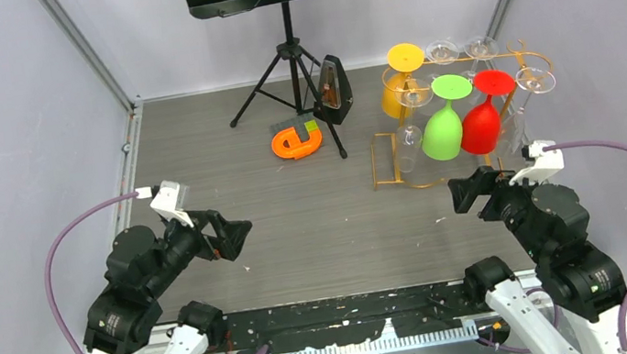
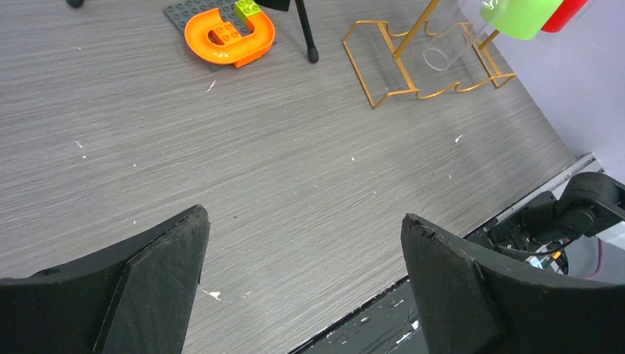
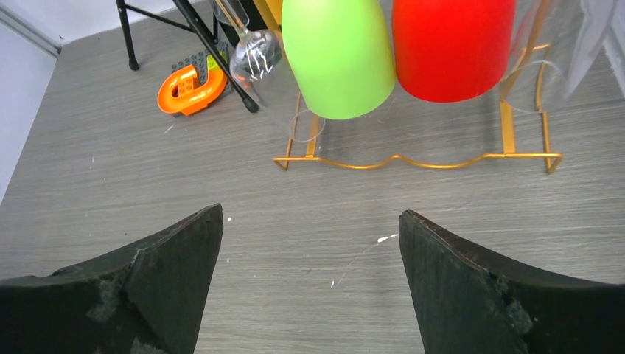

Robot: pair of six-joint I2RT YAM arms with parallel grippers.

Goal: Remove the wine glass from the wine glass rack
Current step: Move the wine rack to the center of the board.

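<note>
A green wine glass (image 3: 335, 51) and a red wine glass (image 3: 451, 44) are hanging inverted on the wine glass rack (image 3: 507, 125), just ahead of the right tool (image 3: 309, 221), which is gaping empty; the left tool (image 2: 302, 221), well apart, is gaping too.

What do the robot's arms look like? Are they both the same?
Nearly twins. Both arms are chunky black, turning white near the base. The left gripper and right gripper have black wedge-shaped fingers with scuffed edges. Each wrist carries a white block with a looping purple cable.
</note>
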